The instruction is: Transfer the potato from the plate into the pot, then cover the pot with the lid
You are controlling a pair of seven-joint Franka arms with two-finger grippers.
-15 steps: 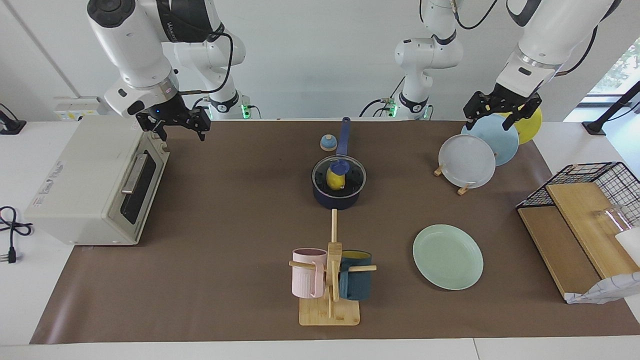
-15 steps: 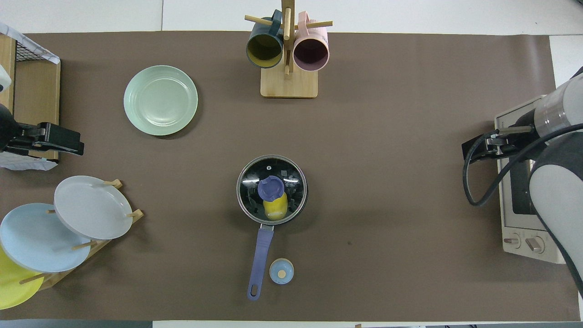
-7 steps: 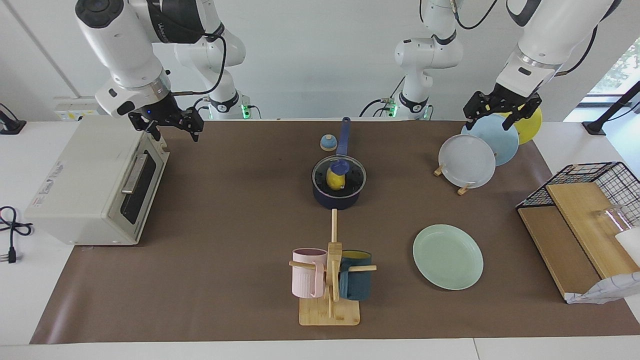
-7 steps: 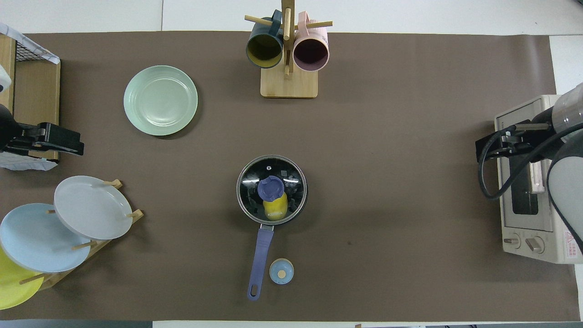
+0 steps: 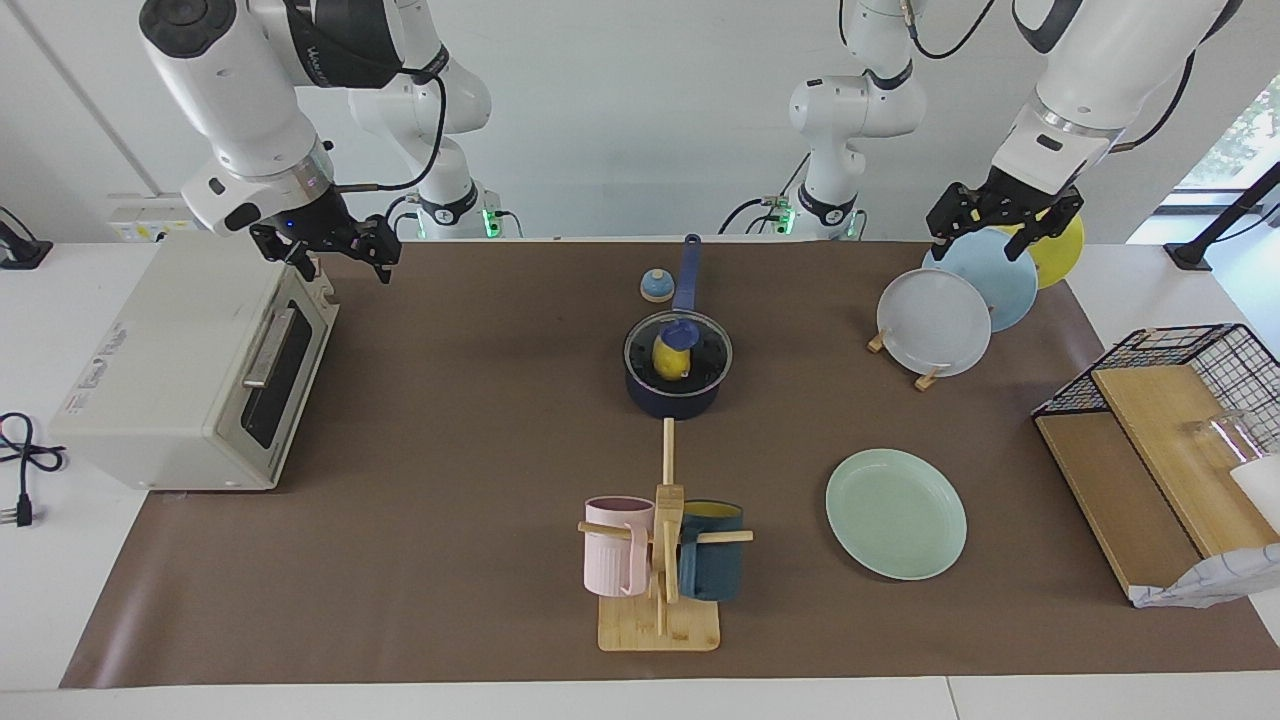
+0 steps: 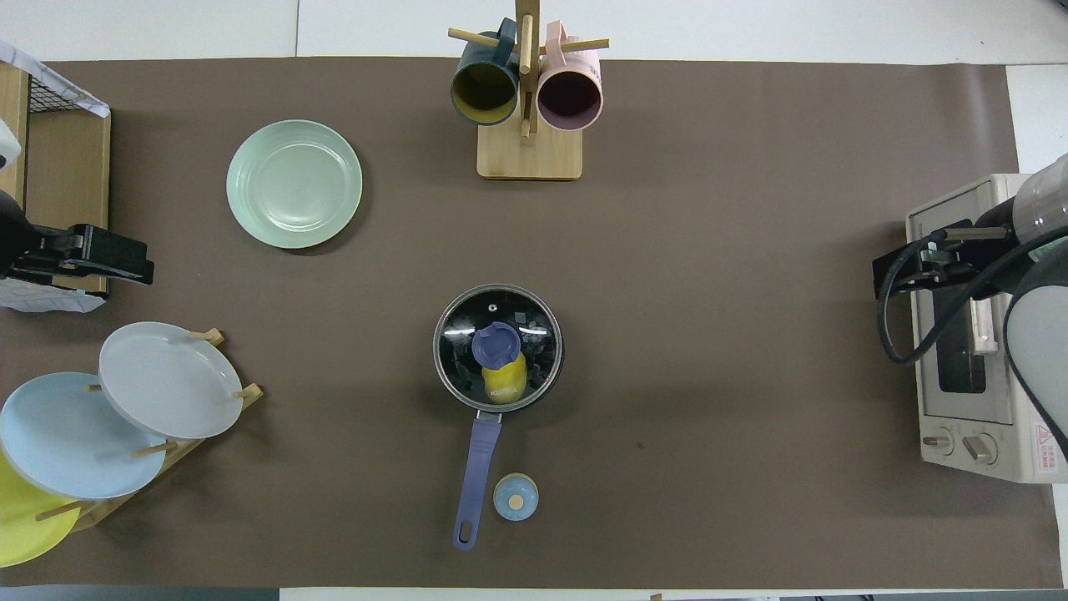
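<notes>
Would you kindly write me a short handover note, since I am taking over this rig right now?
Left gripper: open, holding nothing, raised over the upright plates in the wooden rack.
Right gripper: open, holding nothing, raised over the white toaster oven.
Small yellow potato: inside the dark navy saucepan.
Clear glass lid with the blue knob: sitting on the saucepan.
Pale mint-green plate: bare.
Done: potato moved, pot covered.
Left: apparently nothing.

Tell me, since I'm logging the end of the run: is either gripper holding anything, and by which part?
Nothing is held. The left gripper hangs over the plate rack, the right gripper over the toaster oven, both open.
</notes>
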